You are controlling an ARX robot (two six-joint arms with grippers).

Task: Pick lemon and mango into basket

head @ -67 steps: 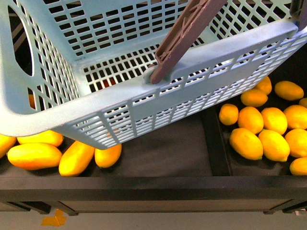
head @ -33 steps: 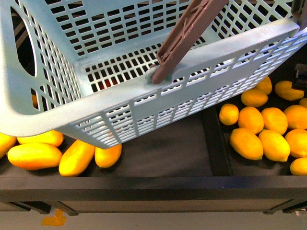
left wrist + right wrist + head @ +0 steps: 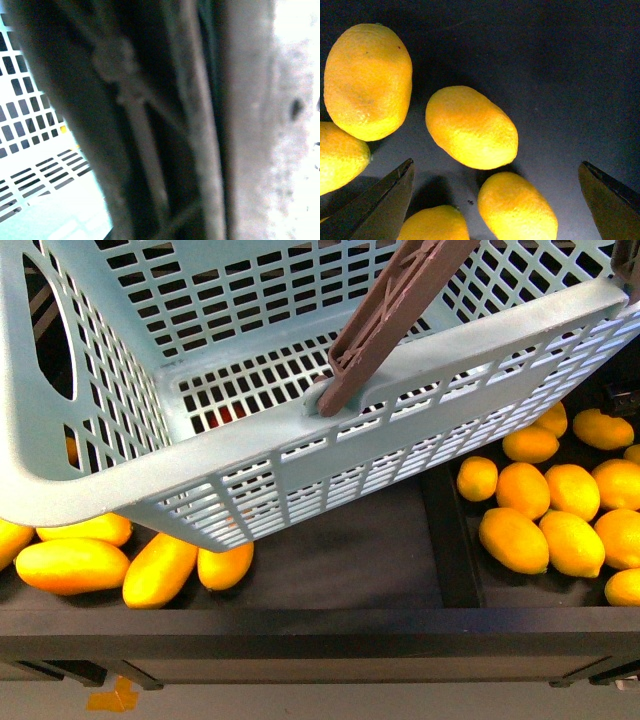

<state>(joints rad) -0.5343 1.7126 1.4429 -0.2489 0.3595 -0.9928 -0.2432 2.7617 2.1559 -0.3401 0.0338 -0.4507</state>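
Basket point(image 3: 330, 455) tilted above black worktop point(image 3: 340, 560).
Brown handle point(image 3: 385, 315) stands up from its near rim. Lemons point(image 3: 513, 540) lie clustered in the worktop's right compartment, beside a black divider point(image 3: 450, 540); elongated yellow fruits point(image 3: 70, 565) lie left, partly under the basket. Red patch point(image 3: 228, 412) behind floor slots, too hidden to name. Right gripper point(image 3: 496, 162) spread wide above lemons, touching none. Left gripper: state cannot be told, wrist view blurred. Grey floor point(image 3: 300, 700) below the worktop's front edge.
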